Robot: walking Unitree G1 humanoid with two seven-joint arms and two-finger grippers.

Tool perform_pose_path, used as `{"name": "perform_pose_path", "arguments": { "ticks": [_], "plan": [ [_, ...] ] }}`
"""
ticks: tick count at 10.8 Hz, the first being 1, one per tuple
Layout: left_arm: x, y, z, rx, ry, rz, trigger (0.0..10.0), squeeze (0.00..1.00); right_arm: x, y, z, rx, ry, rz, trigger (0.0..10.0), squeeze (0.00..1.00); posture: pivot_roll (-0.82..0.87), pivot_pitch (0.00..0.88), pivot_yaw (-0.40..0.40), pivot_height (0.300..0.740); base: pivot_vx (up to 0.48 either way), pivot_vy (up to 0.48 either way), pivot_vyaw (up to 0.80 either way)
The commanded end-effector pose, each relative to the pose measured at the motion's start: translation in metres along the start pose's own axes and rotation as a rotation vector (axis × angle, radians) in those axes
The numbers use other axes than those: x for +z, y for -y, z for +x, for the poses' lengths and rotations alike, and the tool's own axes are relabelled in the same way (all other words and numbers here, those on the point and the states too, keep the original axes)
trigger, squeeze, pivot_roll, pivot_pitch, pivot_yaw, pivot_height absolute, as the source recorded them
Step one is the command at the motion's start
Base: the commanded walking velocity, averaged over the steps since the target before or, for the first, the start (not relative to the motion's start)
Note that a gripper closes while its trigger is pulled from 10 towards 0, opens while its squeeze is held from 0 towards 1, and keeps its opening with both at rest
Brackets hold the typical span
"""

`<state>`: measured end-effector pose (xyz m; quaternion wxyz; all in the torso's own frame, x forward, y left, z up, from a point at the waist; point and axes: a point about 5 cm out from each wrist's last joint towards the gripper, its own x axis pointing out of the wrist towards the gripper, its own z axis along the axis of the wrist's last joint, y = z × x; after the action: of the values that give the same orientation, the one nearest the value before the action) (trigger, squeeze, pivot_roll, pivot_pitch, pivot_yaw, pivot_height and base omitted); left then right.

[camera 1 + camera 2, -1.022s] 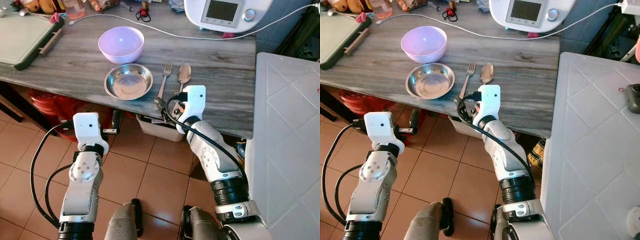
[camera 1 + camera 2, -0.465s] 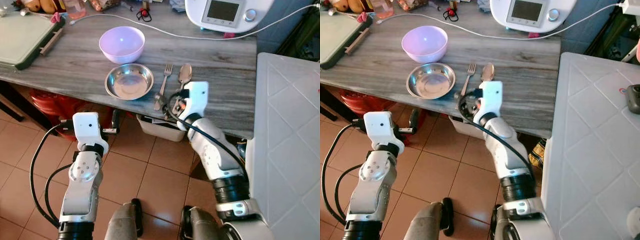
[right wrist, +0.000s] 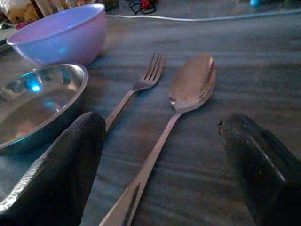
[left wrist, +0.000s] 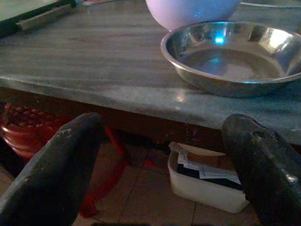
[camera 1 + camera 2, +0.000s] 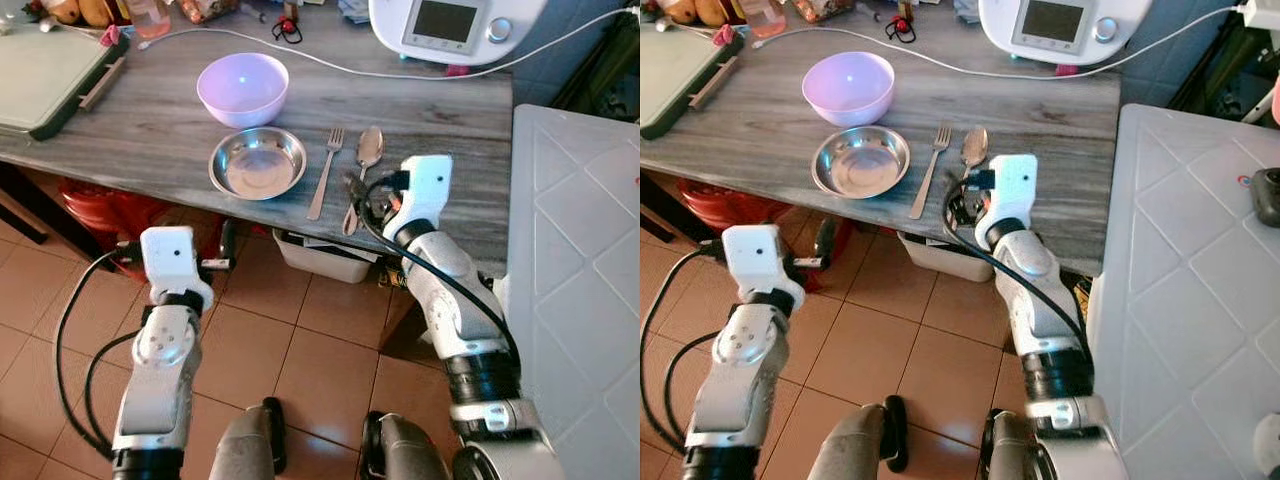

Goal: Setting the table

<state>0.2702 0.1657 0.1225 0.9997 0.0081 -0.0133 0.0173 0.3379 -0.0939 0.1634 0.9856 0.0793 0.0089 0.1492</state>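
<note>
Head view: grey wood-grain table (image 5: 150,140); round steel dish (image 5: 258,162) below lilac bowl (image 5: 243,88), slim fork (image 5: 326,172) and spoon (image 5: 363,170) alongside. Right wrist view: right gripper (image 3: 160,165) spread wide over spoon handle, empty. Left wrist view: left gripper (image 4: 160,165) wide apart below table edge, dish rim partly cut off

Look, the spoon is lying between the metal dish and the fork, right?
Not quite. The fork is the one lying between the metal dish and the spoon; the spoon is on the far side, as the left eye view shows.
</note>
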Motion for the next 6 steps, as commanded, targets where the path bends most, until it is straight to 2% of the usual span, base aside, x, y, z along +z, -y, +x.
{"name": "perform_pose_path", "arguments": {
  "ticks": [1, 6],
  "plan": [
    [0.000, -0.005, -0.004, 0.004, -0.007, 0.004, 10.0, 0.00, 0.000, -0.003, 0.003, 0.007, 0.008, 0.019, 10.0, 0.00, 0.03, 0.227, 0.085, 0.740, 0.000, 0.000, 0.00],
    [0.002, -0.012, -0.014, 0.023, -0.023, 0.023, 10.0, 0.00, -0.013, -0.018, 0.017, 0.073, -0.048, 0.100, 10.0, 0.00, 0.08, 0.246, 0.078, 0.740, 0.000, 0.000, 0.00]
  ]
}}
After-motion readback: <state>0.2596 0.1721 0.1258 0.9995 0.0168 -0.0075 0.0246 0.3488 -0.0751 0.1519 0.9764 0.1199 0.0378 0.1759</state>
